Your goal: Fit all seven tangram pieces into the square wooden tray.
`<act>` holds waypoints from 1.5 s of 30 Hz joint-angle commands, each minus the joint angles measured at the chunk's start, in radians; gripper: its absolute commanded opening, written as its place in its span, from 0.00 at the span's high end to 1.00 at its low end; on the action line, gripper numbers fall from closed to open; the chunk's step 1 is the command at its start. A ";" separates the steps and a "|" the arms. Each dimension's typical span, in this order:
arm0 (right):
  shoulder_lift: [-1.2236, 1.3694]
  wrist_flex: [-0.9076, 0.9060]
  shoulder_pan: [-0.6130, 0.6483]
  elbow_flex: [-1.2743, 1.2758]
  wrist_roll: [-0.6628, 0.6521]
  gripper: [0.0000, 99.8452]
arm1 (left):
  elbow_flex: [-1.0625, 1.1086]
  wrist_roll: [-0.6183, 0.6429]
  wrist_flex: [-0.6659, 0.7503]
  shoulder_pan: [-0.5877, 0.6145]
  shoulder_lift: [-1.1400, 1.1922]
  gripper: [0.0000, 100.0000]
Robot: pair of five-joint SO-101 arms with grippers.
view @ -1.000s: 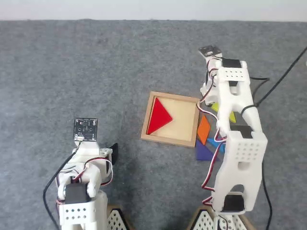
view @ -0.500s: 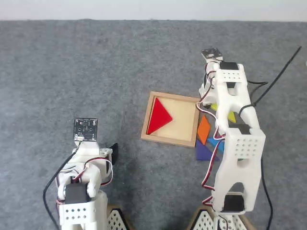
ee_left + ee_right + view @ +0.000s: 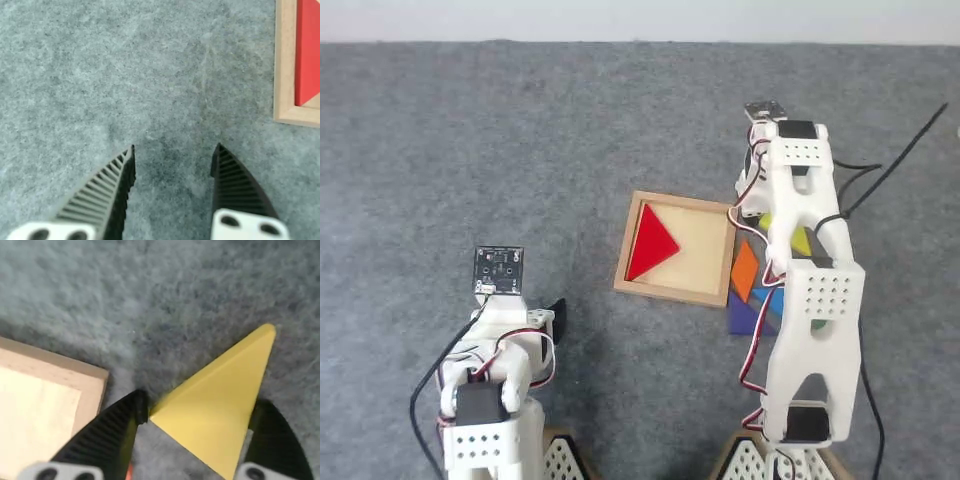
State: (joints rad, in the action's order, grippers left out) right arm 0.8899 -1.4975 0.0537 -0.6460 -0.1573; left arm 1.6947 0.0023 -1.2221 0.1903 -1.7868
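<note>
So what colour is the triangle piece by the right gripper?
Yellow triangle piece, best seen in the right wrist view.

Red triangle point(image 3: 650, 243) in a pale-wood tray point(image 3: 675, 292); yellow triangle point(image 3: 220, 400), orange piece point(image 3: 745, 268), blue piece point(image 3: 769, 300), purple piece point(image 3: 744, 319); mottled grey carpet point(image 3: 520, 150); white arms point(image 3: 817, 330).

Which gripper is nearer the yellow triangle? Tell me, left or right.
Right. The right gripper straddles the yellow triangle, a finger on each side; the left gripper hovers over carpet across the tray from it.

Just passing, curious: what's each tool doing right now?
Left tool: open, holding nothing.
Right tool: around the yellow triangle; whether it grips cannot be told.
</note>
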 commanded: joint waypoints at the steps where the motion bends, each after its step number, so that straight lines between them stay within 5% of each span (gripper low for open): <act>1: -0.002 -0.047 -0.018 -0.028 0.009 0.70 | -0.012 0.011 0.021 0.005 -0.011 0.76; 31: -0.010 -0.285 0.010 -0.305 0.037 0.70 | -0.012 0.011 0.021 0.005 -0.011 0.76; 45: -0.058 -0.275 0.312 -0.316 -0.414 0.70 | -0.012 0.011 0.021 0.005 -0.011 0.76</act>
State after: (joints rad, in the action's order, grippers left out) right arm 0.9068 -1.7461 0.3099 -0.9099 -0.4473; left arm 1.6947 0.0023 -1.2221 0.1903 -1.7868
